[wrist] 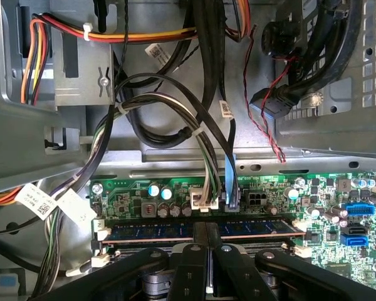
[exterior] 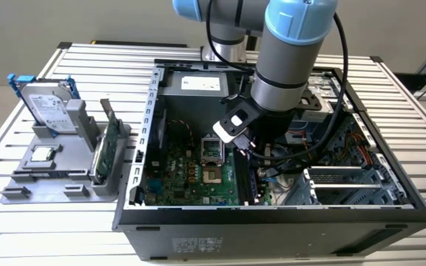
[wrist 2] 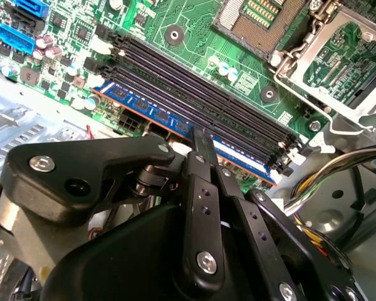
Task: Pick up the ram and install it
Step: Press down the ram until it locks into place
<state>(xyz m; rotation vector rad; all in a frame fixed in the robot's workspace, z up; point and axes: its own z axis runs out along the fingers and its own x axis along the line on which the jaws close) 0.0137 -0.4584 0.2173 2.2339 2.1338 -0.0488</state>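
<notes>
The ram (wrist: 257,229) is a thin dark stick with blue labels, also visible in the second wrist view (wrist 2: 156,114). It stands in the outermost memory slot of the green motherboard (wrist 2: 194,25), next to the cables. My gripper (wrist: 208,229) is deep inside the open computer case (exterior: 272,213). Its black fingers (wrist 2: 200,143) are shut together, and their tips rest on the stick's upper edge near its middle. They are lined up along the stick, not across it. White latches (wrist: 100,233) sit at the slot's ends.
Empty black memory slots (wrist 2: 194,81) lie beside the ram, with the open processor socket (wrist 2: 263,19) beyond them. Cable bundles (wrist: 175,125) hang close behind the slot. Outside the case, a grey tray (exterior: 20,191) holds a hard drive (exterior: 50,108), a green card (exterior: 104,152) and a chip (exterior: 42,154).
</notes>
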